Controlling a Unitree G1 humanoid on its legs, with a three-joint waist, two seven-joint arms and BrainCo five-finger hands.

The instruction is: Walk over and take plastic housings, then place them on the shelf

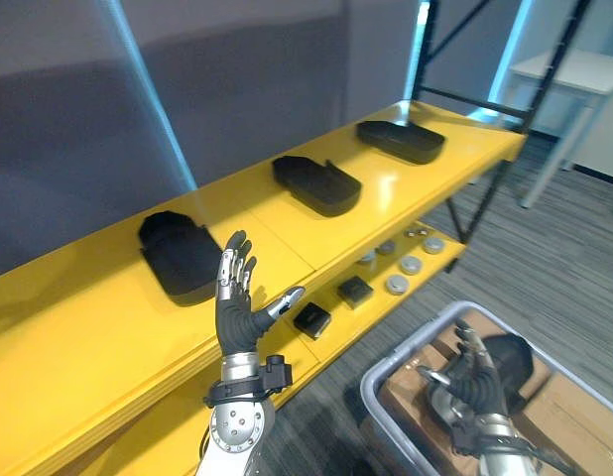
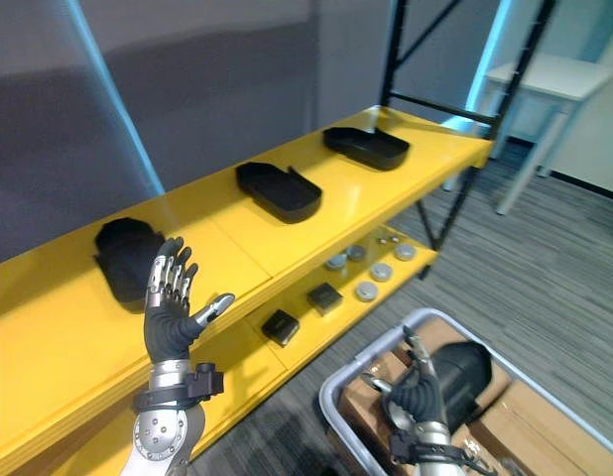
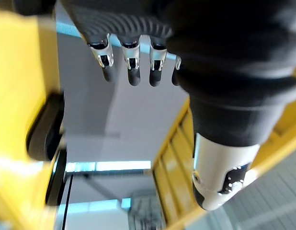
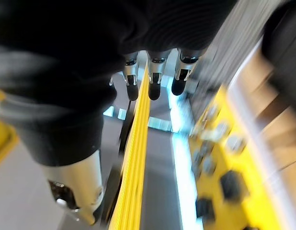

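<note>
Three black plastic housings lie on the top board of the yellow shelf [image 1: 108, 337]: a left one [image 1: 183, 253], a middle one [image 1: 316, 183] and a far right one [image 1: 401, 139]. My left hand [image 1: 237, 297] is raised in front of the shelf's edge, just right of the left housing, open and holding nothing. Its straight fingers [image 3: 133, 62] appear in the left wrist view. My right hand [image 1: 475, 382] hangs low over a grey-rimmed bin [image 1: 386, 372], open, beside another black housing [image 1: 513, 357] lying in the bin. The right wrist view shows its fingers [image 4: 153, 76] straight.
On the lower shelf board lie two small black boxes [image 1: 311, 319] [image 1: 354, 291] and several silver discs [image 1: 411, 264]. Cardboard [image 1: 559, 402] lines the bin. A black shelf upright [image 1: 550, 64] and a white table [image 1: 574, 74] stand at the far right.
</note>
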